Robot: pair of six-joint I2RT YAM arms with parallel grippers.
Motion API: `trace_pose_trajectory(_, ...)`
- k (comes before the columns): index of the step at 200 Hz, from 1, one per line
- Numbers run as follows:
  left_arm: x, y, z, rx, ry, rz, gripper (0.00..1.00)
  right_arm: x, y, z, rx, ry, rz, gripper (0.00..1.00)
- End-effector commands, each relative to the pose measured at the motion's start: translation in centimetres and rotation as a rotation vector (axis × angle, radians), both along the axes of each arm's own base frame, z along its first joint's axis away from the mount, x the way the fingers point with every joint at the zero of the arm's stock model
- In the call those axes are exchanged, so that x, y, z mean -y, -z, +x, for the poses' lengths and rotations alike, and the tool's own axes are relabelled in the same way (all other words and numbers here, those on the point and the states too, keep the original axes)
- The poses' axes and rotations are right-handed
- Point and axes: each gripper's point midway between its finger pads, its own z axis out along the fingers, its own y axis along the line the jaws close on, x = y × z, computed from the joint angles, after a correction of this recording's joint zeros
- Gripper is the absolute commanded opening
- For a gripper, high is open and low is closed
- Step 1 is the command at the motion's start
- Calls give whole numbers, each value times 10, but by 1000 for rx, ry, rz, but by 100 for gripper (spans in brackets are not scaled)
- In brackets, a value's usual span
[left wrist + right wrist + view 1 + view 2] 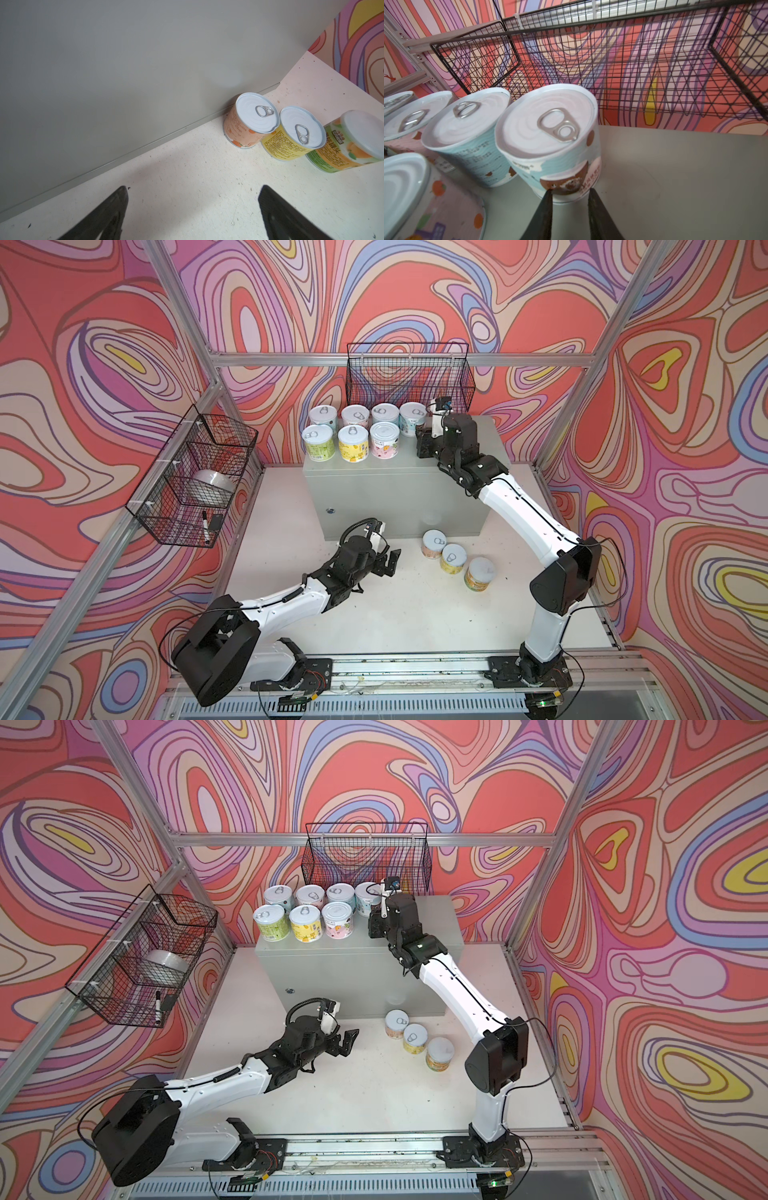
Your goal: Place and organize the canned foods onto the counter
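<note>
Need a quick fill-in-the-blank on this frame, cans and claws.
1. The counter carries ____ cans.
2. ____ loose cans stand on the white table.
3. The left claw is ____.
4. The right claw hovers over the ____.
Missing: seven; three; open; counter.

Twin overhead views share the counter [395, 493]; wrist cameras sit close.

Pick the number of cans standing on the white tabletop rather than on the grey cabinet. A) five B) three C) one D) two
B: in a top view the peach can, the yellow can and the green-and-orange can stand in a line on the white tabletop in front of the grey cabinet.
</note>
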Motion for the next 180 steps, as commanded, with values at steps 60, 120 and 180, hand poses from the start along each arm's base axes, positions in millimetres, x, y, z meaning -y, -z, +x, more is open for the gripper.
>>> trace_pose_trajectory(60, -8, -10, 4, 54, -38, -19, 100, 29, -27, -66, 43, -40, 7, 60)
trace_pose_trajectory(120, 17, -2, 3, 29, 46, -104, 100, 43, 41, -164, -50, -100, -42, 68)
trace_pose_trajectory(180, 36, 21, -4, 32, 96, -89, 100, 82, 133, -214, -265, -5, -13, 69)
